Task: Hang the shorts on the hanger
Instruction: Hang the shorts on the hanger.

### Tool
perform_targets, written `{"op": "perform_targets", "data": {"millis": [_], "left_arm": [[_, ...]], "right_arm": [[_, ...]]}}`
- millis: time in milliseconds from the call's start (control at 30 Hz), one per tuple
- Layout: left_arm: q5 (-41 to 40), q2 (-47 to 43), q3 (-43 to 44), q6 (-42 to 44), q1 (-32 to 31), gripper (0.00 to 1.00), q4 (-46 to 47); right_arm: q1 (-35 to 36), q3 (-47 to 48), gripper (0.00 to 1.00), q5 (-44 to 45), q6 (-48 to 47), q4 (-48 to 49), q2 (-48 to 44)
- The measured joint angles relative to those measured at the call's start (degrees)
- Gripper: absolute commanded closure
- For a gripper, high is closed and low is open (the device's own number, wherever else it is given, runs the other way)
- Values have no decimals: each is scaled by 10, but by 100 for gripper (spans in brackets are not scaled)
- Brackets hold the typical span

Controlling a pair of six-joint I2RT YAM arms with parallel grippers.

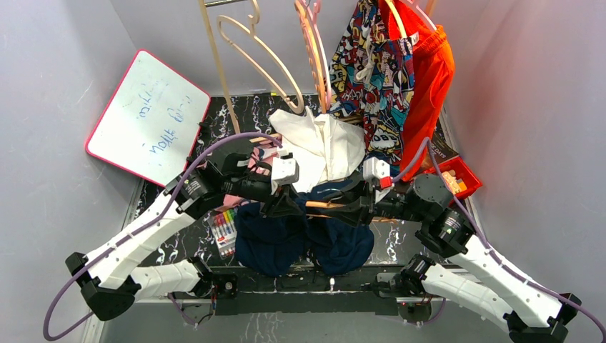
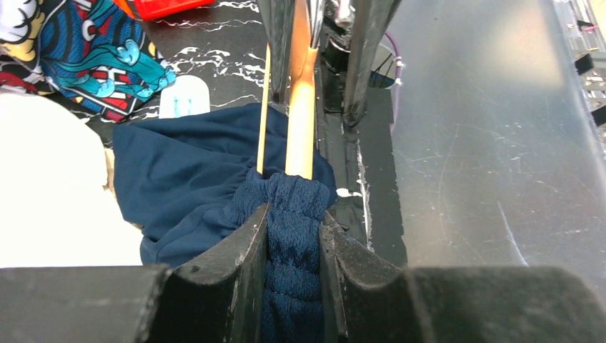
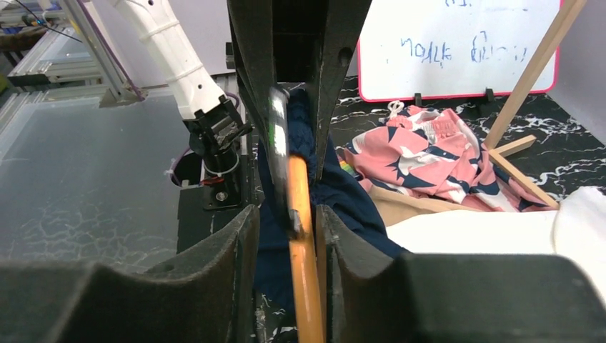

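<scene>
The navy shorts hang in a heap at the table's front between both arms. My left gripper is shut on their bunched elastic waistband. The orange-tan hanger runs from that bunch across to the right arm, one end tucked into the fabric. In the top view the hanger shows as a short bar between the two grippers. My right gripper has its jaws apart around the hanger. The bar rests against the right finger, with a gap on its other side. More of the shorts lies behind it.
A whiteboard leans at the back left, and a marker pack lies beside the shorts. A white cloth and a pink patterned garment lie behind. Comic-print shorts, orange shorts and pale hangers hang at the back. A red box sits right.
</scene>
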Motion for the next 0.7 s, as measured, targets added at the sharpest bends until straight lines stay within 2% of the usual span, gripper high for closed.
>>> {"op": "perform_targets", "data": {"millis": [200, 267, 300, 333, 433, 500, 700], "left_arm": [[-41, -32, -41, -11, 0, 100, 33], [-53, -41, -51, -13, 0, 100, 41], [-58, -46, -55, -14, 0, 100, 47], [-64, -50, -57, -15, 0, 100, 50], [-82, -60, -60, -17, 0, 100, 59], [-98, -68, -65, -20, 0, 100, 68], [-151, -101, -107, -33, 0, 100, 87]], "right_arm": [[0, 11, 46, 13, 10, 0, -2], [0, 11, 39, 17, 11, -1, -5], [0, 11, 29, 20, 13, -2, -7], [0, 11, 25, 24, 14, -3, -9], [0, 15, 22, 34, 18, -16, -12], [0, 25, 13, 45, 21, -30, -12], [0, 46, 7, 104, 36, -72, -35]]}}
